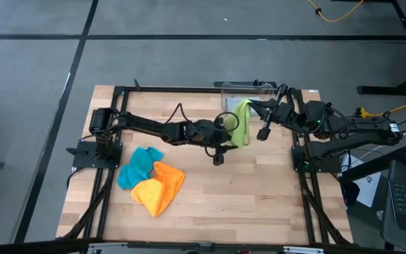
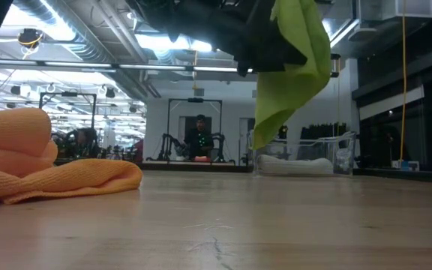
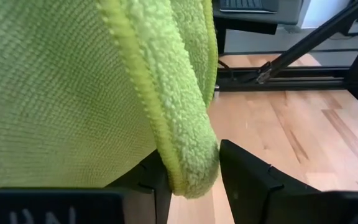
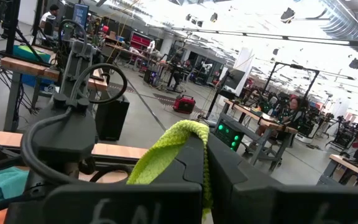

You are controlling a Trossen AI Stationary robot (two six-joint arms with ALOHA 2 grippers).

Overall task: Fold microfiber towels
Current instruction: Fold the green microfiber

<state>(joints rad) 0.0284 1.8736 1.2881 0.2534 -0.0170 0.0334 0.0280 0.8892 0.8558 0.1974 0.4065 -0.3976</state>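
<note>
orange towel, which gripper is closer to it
Left. The left gripper hangs mid-table closing on the lime green towel, apart from the orange towel; the right gripper is farther, near the clear bin.

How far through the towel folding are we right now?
Nothing looks folded yet. In hand: the lime green towel hangs off the table, gripped by the right claw, with the left claw closing on it. Left: the teal towel and orange towel lie crumpled in a heap at the table's left. A pale cloth sits in the clear bin; whether it is folded cannot be told.
</note>
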